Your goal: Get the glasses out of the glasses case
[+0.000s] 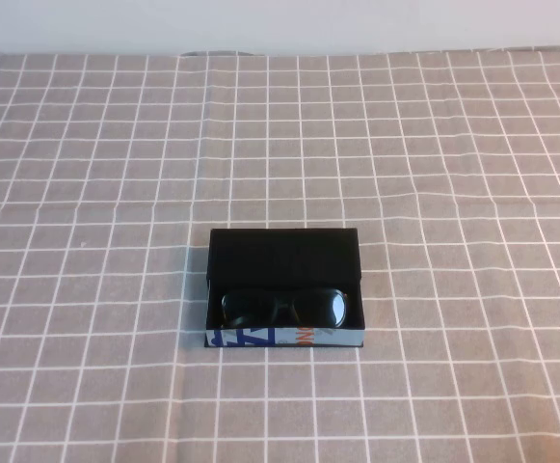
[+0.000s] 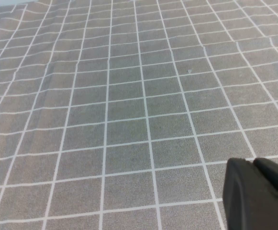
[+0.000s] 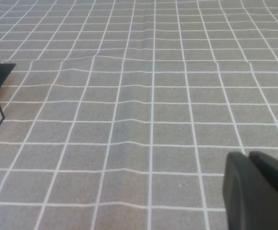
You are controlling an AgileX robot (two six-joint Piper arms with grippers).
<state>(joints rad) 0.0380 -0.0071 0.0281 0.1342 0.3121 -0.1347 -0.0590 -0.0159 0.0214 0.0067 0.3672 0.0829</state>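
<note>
grey checked tablecloth (image 1: 472, 145), pale wall (image 1: 280, 24)

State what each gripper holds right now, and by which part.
Nothing is held. The left gripper and right gripper hang over bare cloth; the glasses lie in the open glasses case.

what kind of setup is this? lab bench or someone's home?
Likely a staged tabletop test bench: grey checked tablecloth, plain white wall behind, only an open glasses case holding glasses. Left tool and right tool hover over cloth.
</note>
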